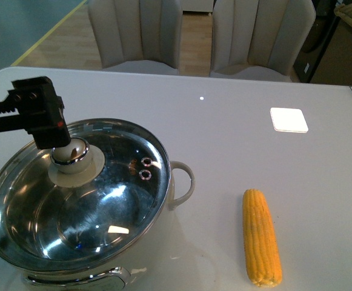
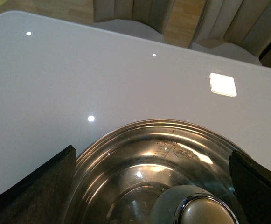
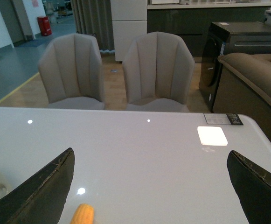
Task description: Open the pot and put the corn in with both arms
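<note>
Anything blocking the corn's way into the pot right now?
Yes: the glass lid sits on the pot, closing it. The left hand is at the lid's knob with its jaws open, not gripping. Between the corn and the pot, only table shows.

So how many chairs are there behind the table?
2. One beige chair stands behind the table's far edge, left of middle; the other chair is right beside it, further right. More may be hidden outside the views.
</note>
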Tool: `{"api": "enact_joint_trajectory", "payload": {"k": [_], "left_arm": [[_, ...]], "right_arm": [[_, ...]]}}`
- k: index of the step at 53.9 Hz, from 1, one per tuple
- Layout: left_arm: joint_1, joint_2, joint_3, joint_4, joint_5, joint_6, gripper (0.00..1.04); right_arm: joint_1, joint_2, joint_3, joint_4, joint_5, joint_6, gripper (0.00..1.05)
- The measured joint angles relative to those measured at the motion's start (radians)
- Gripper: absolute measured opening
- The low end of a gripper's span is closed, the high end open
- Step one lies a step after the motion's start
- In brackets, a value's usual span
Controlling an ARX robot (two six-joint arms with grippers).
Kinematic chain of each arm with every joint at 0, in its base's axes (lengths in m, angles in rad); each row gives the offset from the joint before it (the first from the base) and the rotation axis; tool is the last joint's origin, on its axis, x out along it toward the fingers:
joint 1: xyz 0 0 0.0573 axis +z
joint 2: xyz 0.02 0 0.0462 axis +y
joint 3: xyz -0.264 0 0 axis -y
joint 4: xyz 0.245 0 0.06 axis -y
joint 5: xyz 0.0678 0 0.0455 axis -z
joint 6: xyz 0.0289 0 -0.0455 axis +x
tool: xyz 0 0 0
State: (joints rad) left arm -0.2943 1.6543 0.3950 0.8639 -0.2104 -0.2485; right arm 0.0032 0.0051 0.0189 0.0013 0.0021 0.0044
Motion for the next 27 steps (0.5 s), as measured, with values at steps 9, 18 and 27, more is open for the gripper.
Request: {"api": "enact_joint_trajectory", "payload": {"k": [9, 18, 27], "left_arm": [[-0.021, 0.105, 0.039, 0.045, -0.007, 0.042, 0.98], [-0.064, 0.193, 0.079, 0.066, -0.031, 0.092, 0.98], [-0.101, 0.251, 0.090, 0.075, -0.052, 0.138, 0.98]], "right_arm": [[0.000, 0.000, 0.000, 0.000, 0.000, 0.000, 0.96], [0.000, 0.000, 0.000, 0.000, 0.000, 0.000, 0.96], [0.000, 0.000, 0.000, 0.000, 0.000, 0.000, 0.96]]}}
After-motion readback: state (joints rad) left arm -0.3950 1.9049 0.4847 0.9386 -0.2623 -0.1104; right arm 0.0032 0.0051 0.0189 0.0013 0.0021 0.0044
